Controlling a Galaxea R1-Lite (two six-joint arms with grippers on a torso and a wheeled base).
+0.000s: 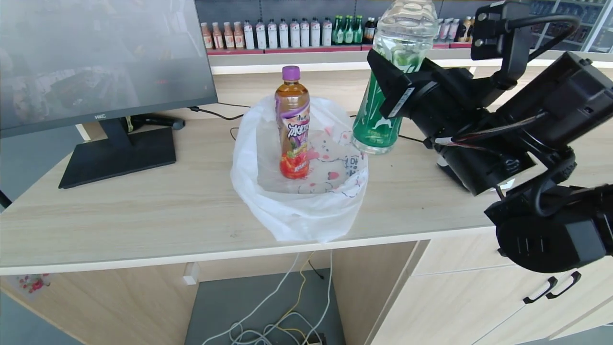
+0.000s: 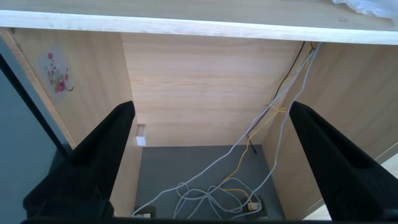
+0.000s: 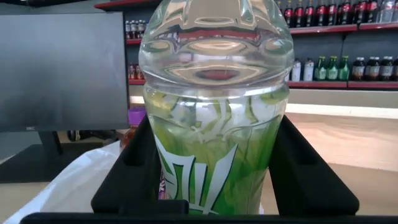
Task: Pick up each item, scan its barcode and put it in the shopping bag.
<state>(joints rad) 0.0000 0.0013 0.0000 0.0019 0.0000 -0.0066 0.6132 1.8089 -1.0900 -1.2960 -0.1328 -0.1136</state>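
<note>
Head view: green-labelled bottle (image 1: 378, 127) upright, pinched by the right end effector (image 1: 400, 88), just right of the shopping bag (image 1: 297, 211) on the desk (image 1: 143, 211). Left wrist view: left end effector (image 2: 211, 162) hangs spread in front of the desk, so the right arm is nearer. Right wrist view: the bottle's long axis stands vertical between the fingers (image 3: 305, 162), bag beyond and lower

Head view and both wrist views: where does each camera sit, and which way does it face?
Head view: high, looking forward and down at the counter and shopping bag; the right arm shows, its right hand gripping the green bottle.
Left wrist view: in front of the counter, facing the recess under the counter and its cables; the open left hand frames it.
Right wrist view: over the counter, facing the monitor; its hand flanks the bottle.
Shared: head and right wrist views both show bottle, bag, monitor.
</note>
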